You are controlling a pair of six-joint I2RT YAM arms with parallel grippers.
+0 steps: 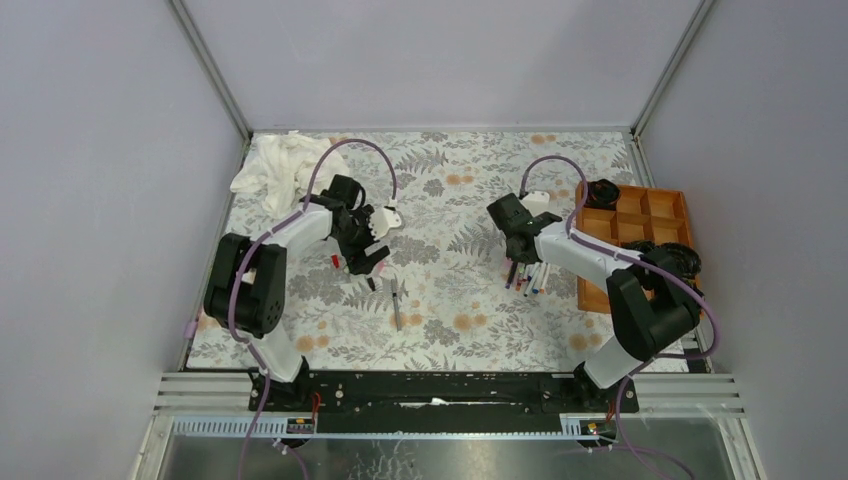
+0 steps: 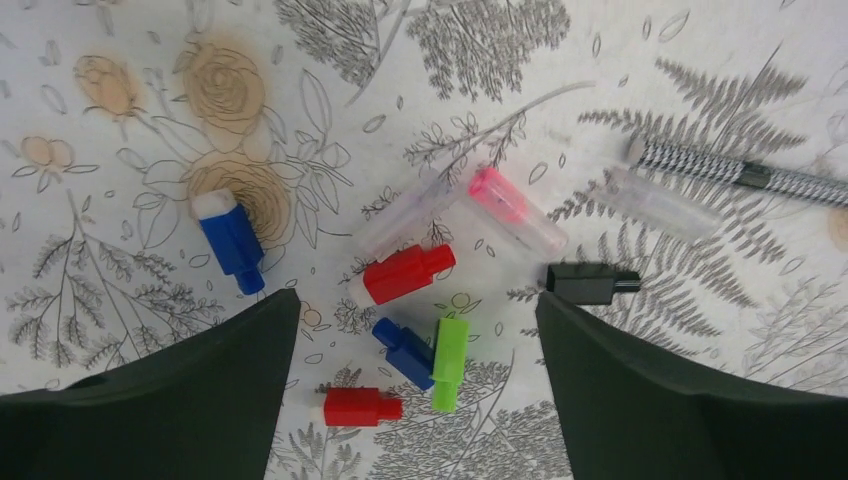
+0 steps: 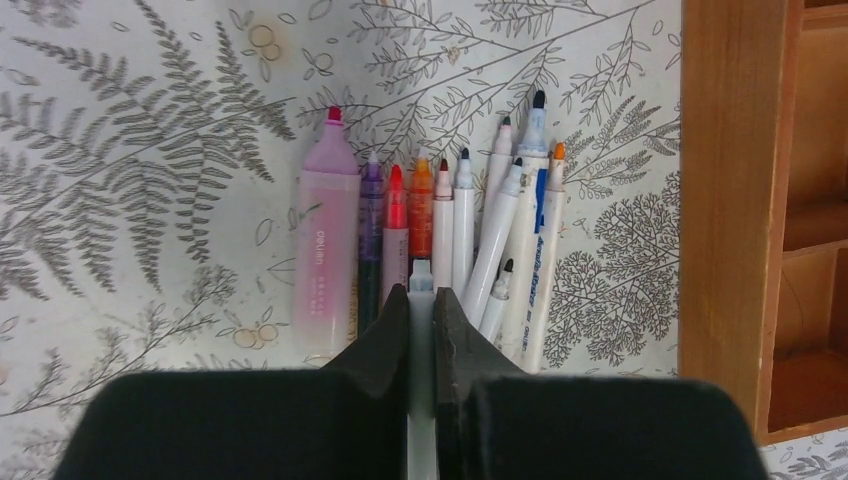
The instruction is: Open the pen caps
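1. Your left gripper point(image 2: 415, 300) stands wide apart and empty over the loose pen caps point(image 2: 405, 273), which lie scattered mid-frame in the left wrist view. Lift straight up so neither finger sweeps them.
2. Your right gripper point(image 3: 421, 292) is clamped together on a white pen point(image 3: 421, 276), bottom centre of the right wrist view.
3. Lower it flat beside the row of pens point(image 3: 460, 220) in the upper centre, left of the wooden tray point(image 3: 730, 200), before letting go.
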